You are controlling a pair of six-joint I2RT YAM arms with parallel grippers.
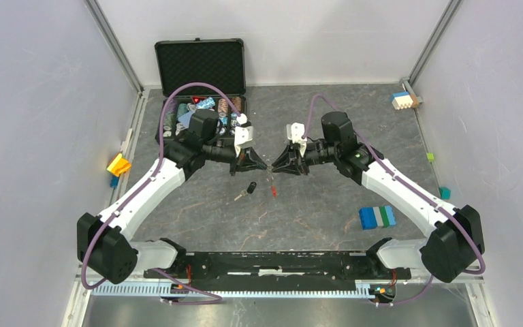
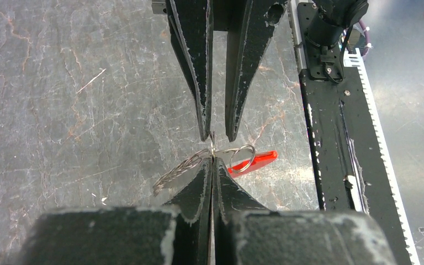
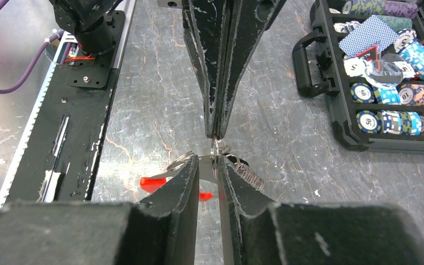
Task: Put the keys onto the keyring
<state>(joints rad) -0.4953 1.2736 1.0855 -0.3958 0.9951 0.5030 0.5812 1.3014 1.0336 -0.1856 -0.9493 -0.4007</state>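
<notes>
The left claw (image 2: 212, 161) is pinched tight on the thin silvery metal chain keyring with a flat red plastic tag (image 2: 259, 160), gripping the wire loop right at its tips. The right claw (image 3: 208, 163) stands tip to tip against it. Its fingers are a narrow gap apart, and the ring's wire runs between them, not visibly pressed from both sides. The chain trails off to one side of the left claw's tips, and the red tag lies to the other side, lower than the point where the two claws meet. The small key with a black plastic head and short silver blade (image 1: 248, 190) lies flat on the grey marbled table (image 1: 313, 204). It is just under the left claw on the side nearer the arm bases, apart from the keyring. Beyond the left claw sits an open black case of poker chips (image 1: 201, 65).
</notes>
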